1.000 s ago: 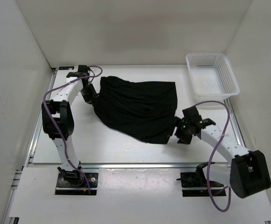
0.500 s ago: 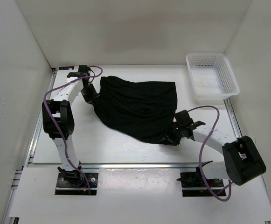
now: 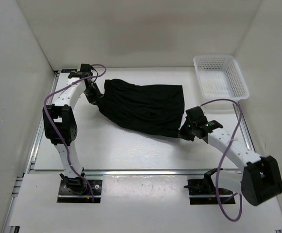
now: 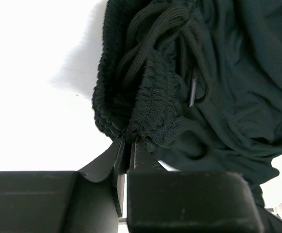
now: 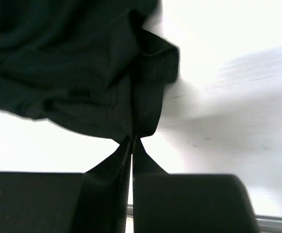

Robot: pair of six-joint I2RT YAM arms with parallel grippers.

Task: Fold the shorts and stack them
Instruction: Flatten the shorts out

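I have the shorts [image 3: 143, 108] pinned at two opposite ends, which I judge is what a clean fold needs. They lie on the surface [image 3: 131, 155] beside the white mesh basket [image 3: 202, 86], on its left and a little nearer the arm bases, not touching it. My left end effector [image 4: 129, 141] is clenched on the gathered, ribbed waistband at the end farthest from the basket. My right end effector [image 5: 132, 138] is clamped on a hemmed corner of a leg, at the end closest to the basket. The cloth is plain black, soft and thin. It is bunched into thick ridges with a loose drawcord at the waistband, and draped in shallow folds across the middle. No fold is made yet, by my reading.
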